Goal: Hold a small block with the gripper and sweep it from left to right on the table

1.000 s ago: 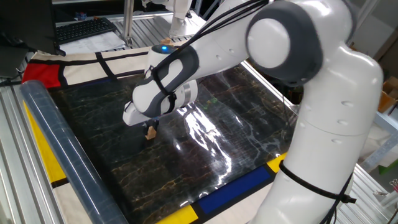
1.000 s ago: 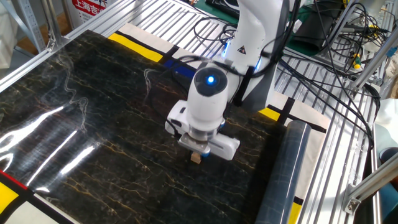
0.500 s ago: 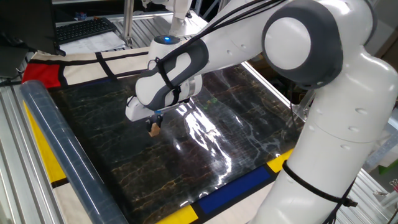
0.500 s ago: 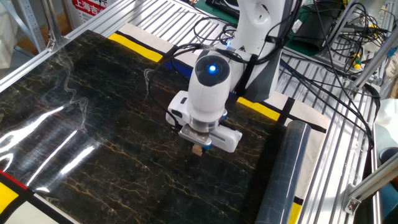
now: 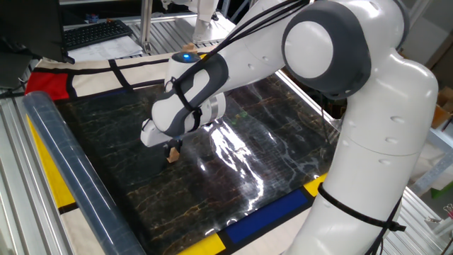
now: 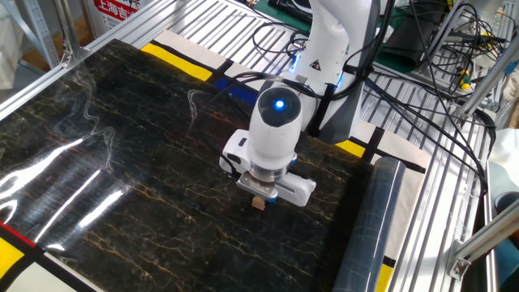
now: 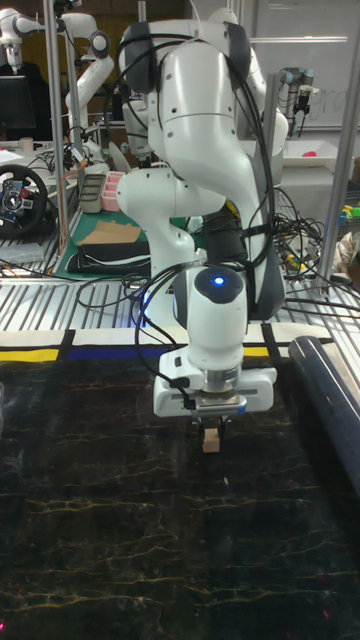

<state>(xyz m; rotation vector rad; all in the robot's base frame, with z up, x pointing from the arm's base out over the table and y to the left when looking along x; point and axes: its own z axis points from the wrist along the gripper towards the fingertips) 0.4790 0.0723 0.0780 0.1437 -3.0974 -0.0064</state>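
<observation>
- Tan-brown wood: the small block (image 5: 171, 156) sits pinched at the tip of the gripper (image 5: 172, 149), fingers clamped on its upper part, lower part showing below them.
- Other fixed view: same block (image 6: 258, 203) under the gripper (image 6: 260, 195), bottom face at or touching the table (image 6: 122, 162); contact cannot be told for sure. A dim reflection lies right beneath it.
- Tall fixed view: block (image 7: 210, 441) hangs straight below the gripper (image 7: 211, 424), upright, square to the camera, its base on or just above the glossy sheet.
- Gripper points straight down; white wrist stacked above it, blue light (image 6: 280, 104) lit on top of the wrist.
- Block position, one fixed view: left of the table's centre, about 9 o'clock from the bright glare streaks (image 5: 233, 152) on the sheet.
- Block position, other fixed view: toward 4 o'clock of the black sheet, near the clear plastic roll (image 6: 369, 227), which lies at 3 o'clock of the block, apart from it.
- In one fixed view the roll (image 5: 67, 170) runs along the table's left edge, from 11 o'clock down toward 6 o'clock, at 9 o'clock of the block, apart.
- Table (image 5: 269, 127): black, brown-veined, glossy; yellow (image 5: 42, 152), red (image 5: 44, 83) and blue (image 5: 276, 205) cloth panels at its borders.
- Arm base (image 6: 336, 49) stands at 12 o'clock of the block in the other fixed view, cables (image 6: 422, 73) trailing at 2 o'clock over the metal slats.
- Tall fixed view: yellow strip (image 7: 30, 354) runs behind the wrist; dark roll end (image 7: 335, 400) at 3 o'clock.
</observation>
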